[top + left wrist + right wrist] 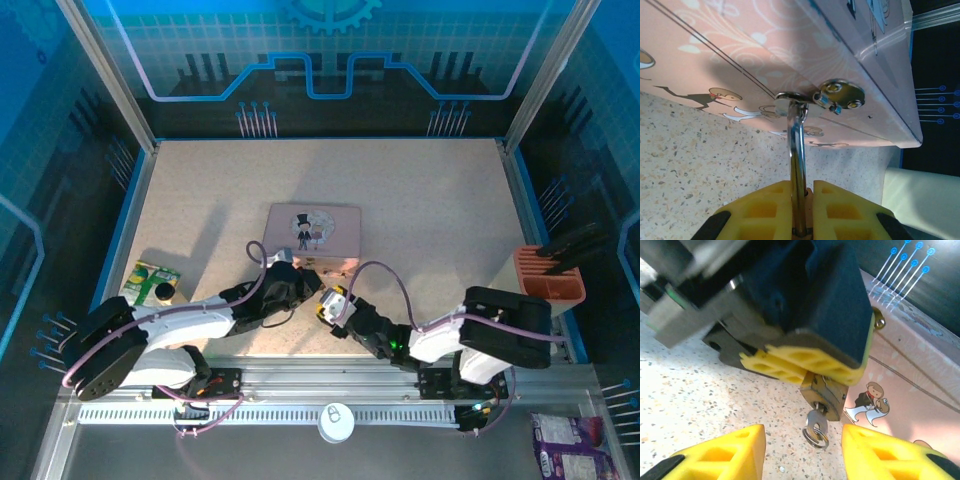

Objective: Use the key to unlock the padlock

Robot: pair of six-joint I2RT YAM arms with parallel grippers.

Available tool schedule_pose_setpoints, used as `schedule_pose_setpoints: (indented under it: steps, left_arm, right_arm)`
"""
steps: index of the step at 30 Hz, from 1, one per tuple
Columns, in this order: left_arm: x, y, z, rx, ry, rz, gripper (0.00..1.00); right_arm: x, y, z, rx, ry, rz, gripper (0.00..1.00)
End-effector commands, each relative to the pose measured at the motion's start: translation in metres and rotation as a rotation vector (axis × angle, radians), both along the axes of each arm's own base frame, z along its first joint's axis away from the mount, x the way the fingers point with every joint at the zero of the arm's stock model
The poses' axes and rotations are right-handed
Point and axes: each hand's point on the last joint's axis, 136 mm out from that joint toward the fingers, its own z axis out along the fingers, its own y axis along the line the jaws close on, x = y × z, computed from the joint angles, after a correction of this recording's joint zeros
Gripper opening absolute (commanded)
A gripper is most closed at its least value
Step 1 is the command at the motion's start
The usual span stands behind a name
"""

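Observation:
The brass padlock (827, 395) is pinched between my left gripper's yellow fingers (790, 365). Its silver shackle (797, 150) runs up from my left gripper (802, 189) through the metal hasp (840, 95) on the pink tin (740, 55). The small grey key (816, 421), carrying a little ring, sticks out of the padlock's bottom keyhole. My right gripper (802, 436) is open just below it, one finger on each side of the key, touching nothing. From above, the left gripper (297, 282) and right gripper (328, 303) meet at the tin's (313, 232) front edge.
A green and yellow packet (152, 281) lies at the table's left edge. An orange holder (549, 275) stands at the right edge. A white disc with a lock symbol (336, 421) sits on the front rail. A purple packet (570, 443) lies off the table, bottom right.

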Motion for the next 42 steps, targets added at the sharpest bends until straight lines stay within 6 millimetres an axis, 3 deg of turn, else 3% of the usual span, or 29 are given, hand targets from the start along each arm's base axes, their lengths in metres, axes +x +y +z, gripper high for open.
schedule_pose_setpoints:
  steps: [1, 8, 22, 42]
  left_arm:
    - [0.009, -0.013, 0.046, -0.103, -0.097, -0.015, 0.00]
    - [0.009, -0.011, 0.045, -0.098, -0.095, -0.006, 0.00]
    - [0.010, -0.010, 0.049, -0.108, -0.103, -0.002, 0.00]
    - [0.009, -0.013, 0.047, -0.117, -0.095, -0.008, 0.00]
  right_arm:
    - [0.005, 0.000, 0.030, 0.113, -0.107, -0.052, 0.44]
    - [0.008, 0.001, 0.033, 0.142, -0.122, -0.066, 0.39]
    - [0.006, 0.002, 0.018, 0.126, -0.103, -0.069, 0.33]
    - [0.008, 0.006, 0.018, 0.141, -0.102, -0.089, 0.23]
